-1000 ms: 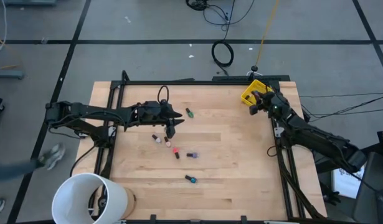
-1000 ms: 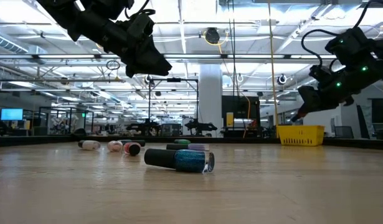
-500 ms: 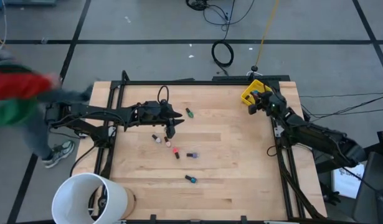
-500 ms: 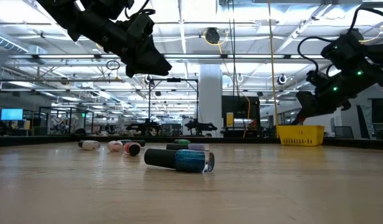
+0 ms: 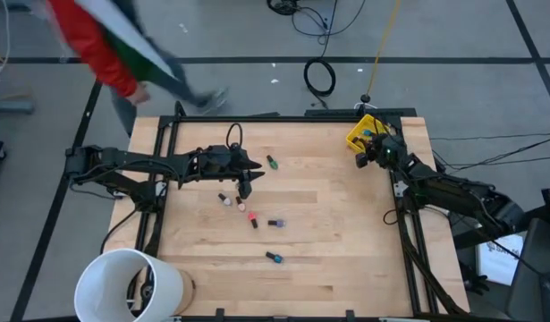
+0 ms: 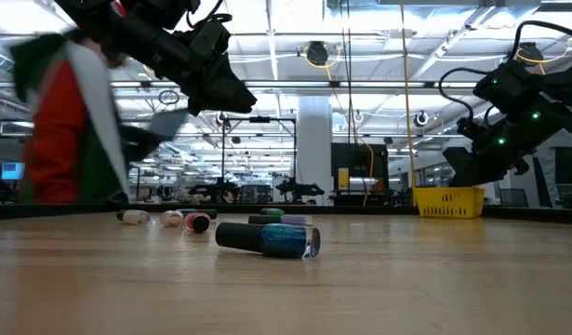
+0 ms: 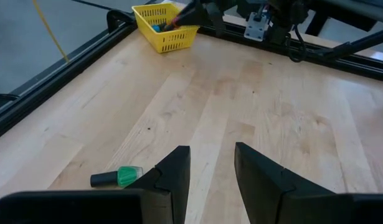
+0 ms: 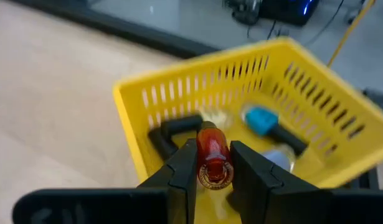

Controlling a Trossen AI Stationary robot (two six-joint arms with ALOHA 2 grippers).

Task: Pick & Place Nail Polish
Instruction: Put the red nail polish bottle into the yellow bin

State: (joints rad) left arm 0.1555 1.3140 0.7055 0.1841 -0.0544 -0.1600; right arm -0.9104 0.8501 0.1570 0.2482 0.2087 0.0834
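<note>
Several nail polish bottles lie on their sides on the wooden table: a green one point(image 5: 271, 163), a pale one point(image 5: 225, 199), two reddish ones point(image 5: 253, 220), a purple one point(image 5: 275, 223) and a teal one point(image 5: 274, 258), which is nearest in the low view point(image 6: 272, 239). My left gripper point(image 5: 245, 189) hovers open and empty above the table beside the green bottle point(image 7: 116, 177). My right gripper point(image 5: 365, 150) is shut on a red bottle point(image 8: 211, 160) at the yellow bin point(image 8: 284, 81), which holds a blue bottle point(image 8: 261, 118) and others. My right gripper pinches the red bottle's body point(image 8: 210, 149) between its two fingers point(image 8: 182, 171). The bottle lies roughly along the fingers, its round base point(image 8: 213, 177) toward the wrist. It is held inside the bin, above its floor.
A large white bucket point(image 5: 131, 286) stands at the table's near left corner. The yellow bin point(image 5: 359, 131) sits at the far right corner beside the black frame rail. A person in red and green point(image 5: 114, 45) moves past beyond the far left edge. Bare wood lies across the middle right.
My right gripper has lowered a little, still holding the red bottle. A person has walked from the table's left side around to its far left.
</note>
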